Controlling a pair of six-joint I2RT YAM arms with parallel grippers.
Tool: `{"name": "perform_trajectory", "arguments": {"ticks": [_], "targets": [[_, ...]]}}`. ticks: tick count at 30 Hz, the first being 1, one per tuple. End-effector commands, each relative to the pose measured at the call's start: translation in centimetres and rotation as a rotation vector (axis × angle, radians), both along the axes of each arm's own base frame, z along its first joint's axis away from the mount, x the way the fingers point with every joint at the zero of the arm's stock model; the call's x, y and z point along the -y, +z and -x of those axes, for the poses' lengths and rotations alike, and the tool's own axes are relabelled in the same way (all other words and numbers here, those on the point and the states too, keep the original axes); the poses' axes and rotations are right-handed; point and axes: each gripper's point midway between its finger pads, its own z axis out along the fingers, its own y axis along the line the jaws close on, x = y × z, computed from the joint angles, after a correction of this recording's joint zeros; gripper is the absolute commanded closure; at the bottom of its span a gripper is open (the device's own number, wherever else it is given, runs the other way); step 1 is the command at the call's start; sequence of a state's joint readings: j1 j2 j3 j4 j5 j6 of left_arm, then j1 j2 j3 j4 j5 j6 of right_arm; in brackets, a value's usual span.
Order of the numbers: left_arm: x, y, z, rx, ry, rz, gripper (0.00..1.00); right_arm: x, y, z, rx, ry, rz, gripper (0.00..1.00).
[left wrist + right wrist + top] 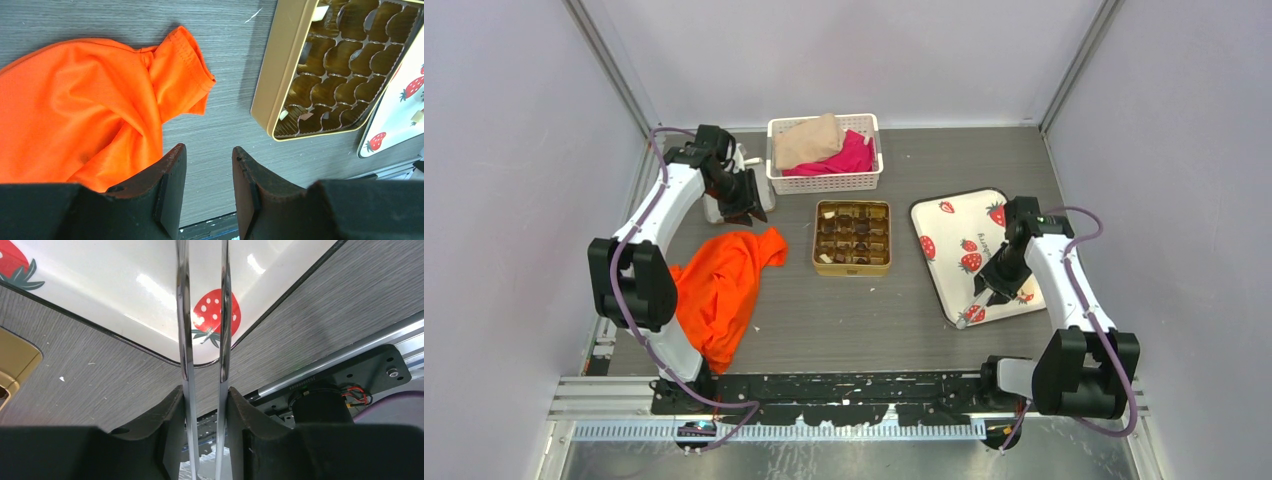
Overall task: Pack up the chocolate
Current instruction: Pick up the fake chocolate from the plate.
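Note:
A few small pieces, cream and brown, lie in the mostly empty cells of the gold tin (852,268) at the table's middle. A cream piece (283,114) lies in a corner cell of the tin (276,75) in the left wrist view. My right gripper (996,287) (205,390) is shut on metal tongs (182,315). The tongs (972,312) reach over the near left corner of the strawberry tray (944,265), and I see nothing between their arms. My left gripper (744,205) (209,152) hangs open and empty at the back left, above bare table.
An orange shirt (724,280) lies crumpled at the left, close to the left arm. A white basket (824,182) with tan and pink cloth stands at the back. Grey walls close in both sides. A metal rail runs along the near edge.

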State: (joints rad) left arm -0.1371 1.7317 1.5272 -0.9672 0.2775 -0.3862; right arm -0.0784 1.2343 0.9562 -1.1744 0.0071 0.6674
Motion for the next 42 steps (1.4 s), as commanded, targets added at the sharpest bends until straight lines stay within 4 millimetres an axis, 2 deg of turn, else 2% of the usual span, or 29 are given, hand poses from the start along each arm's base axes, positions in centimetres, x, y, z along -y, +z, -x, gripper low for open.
{"name": "perform_trajectory", "arguments": {"ticks": [1,16,25,37,40,42], "targets": [[0.3,1.3,-1.4,0.06,-0.002,0.028,0.6,-0.4,0.1,-0.5,0.01,0.014,-0.035,0.61],[0.2,0.9,-1.9,0.056,-0.001,0.02,0.6,0.4,-0.3,-0.5,-0.013,-0.017,-0.019,0.53],[0.2,0.7,-2.1,0.055,0.002,0.019,0.6,1.0,-1.2,-1.1,-0.031,-0.029,-0.026,0.52],[0.1,0.7,-2.2,0.056,0.01,0.015,0.6,1.7,-2.1,-2.6,-0.032,-0.018,-0.03,0.55],[0.1,0.7,-2.2,0.055,0.011,0.016,0.6,1.9,-2.3,-2.8,-0.035,-0.017,-0.03,0.59],[0.1,0.8,-2.3,0.057,0.011,0.015,0.6,1.9,-2.3,-2.8,-0.033,-0.018,-0.03,0.66]]}}
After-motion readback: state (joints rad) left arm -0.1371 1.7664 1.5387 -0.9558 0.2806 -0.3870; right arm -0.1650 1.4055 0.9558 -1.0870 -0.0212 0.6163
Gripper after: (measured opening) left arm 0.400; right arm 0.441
